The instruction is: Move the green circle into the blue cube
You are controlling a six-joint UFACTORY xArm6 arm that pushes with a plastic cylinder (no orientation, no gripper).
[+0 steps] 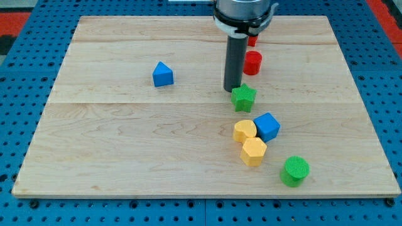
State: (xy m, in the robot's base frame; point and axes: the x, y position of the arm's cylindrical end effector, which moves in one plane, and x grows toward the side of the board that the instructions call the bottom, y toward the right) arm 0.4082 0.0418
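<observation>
Fingerless, my tip (232, 90) is a bare rod end holding nothing, just beside the green plastic star block (244, 98); the green plastic circle block (294, 171) lies well toward the view's bottom-right of it, beyond the blue plastic cube (267, 126); light, rigid, probably slippery; push its lower-right flank.

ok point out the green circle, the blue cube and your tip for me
green circle (294, 169), camera view, on its round top face
blue cube (267, 125), camera view, on its top face
my tip (232, 90), camera view, on the rod's very end, just left of the green star (243, 98)
</observation>
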